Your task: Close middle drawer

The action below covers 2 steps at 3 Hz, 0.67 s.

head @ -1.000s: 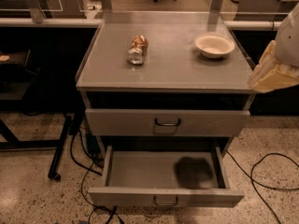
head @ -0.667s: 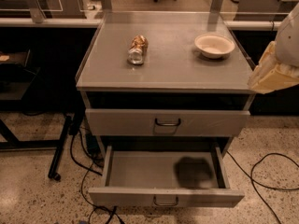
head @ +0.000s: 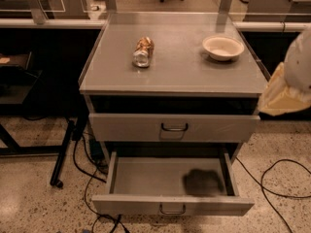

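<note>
The gripper (head: 278,95) is seen at the right edge of the camera view as a cream-coloured shape below a white rounded arm part (head: 299,57), held just beside the right front corner of the cabinet top (head: 175,76) and at about its height. It is shut, and whether anything is held cannot be told. The cream shape is tilted down and to the left, toward the cabinet, with the white part above and behind it. Nearest on the top a pale bowl (head: 223,47) is set upright near the right rear; only its pale inside is shown. A can (head: 143,51) is laid on its side left of centre, well apart from the bowl. Below the top a taller-fronted drawer (head: 126,127) with a bar handle is pushed almost flush. Under it the middle drawer (head: 146,176) is pulled far out toward the camera, its flat front and small handle (head: 172,209) lying near the lower edge of the view. Only a dark blotch (head: 203,181) is seen on the tray floor, at the right; shadow or stain cannot be told. Open speckled floor (head: 29,188) is found on both sides of the drawer, crossed by cables (head: 284,178) on the right and more cables beside a black table leg (head: 63,154) on the left.
</note>
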### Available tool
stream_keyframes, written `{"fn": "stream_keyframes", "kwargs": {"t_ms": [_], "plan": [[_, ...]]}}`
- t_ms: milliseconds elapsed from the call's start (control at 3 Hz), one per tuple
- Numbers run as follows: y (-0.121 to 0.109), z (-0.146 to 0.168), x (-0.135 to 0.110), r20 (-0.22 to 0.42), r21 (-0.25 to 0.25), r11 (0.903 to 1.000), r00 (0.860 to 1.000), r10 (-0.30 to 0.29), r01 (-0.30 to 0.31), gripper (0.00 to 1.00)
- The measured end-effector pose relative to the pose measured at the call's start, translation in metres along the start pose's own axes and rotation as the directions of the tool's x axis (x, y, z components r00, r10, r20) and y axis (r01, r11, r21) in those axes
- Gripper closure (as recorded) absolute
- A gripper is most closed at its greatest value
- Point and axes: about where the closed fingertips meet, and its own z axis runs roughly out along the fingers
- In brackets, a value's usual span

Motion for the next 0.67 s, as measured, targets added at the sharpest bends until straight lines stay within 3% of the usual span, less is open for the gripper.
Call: {"fn": "stream_keyframes", "kwargs": {"t_ms": [333,667], "plan": [[0.057,0.073,0.027,-0.039,-0.122,0.9923,0.999,0.016,-0.021,1.0],[0.095,0.118,0.041,-0.052,-0.232,0.9717,0.998,0.033,-0.045,1.0]]}}
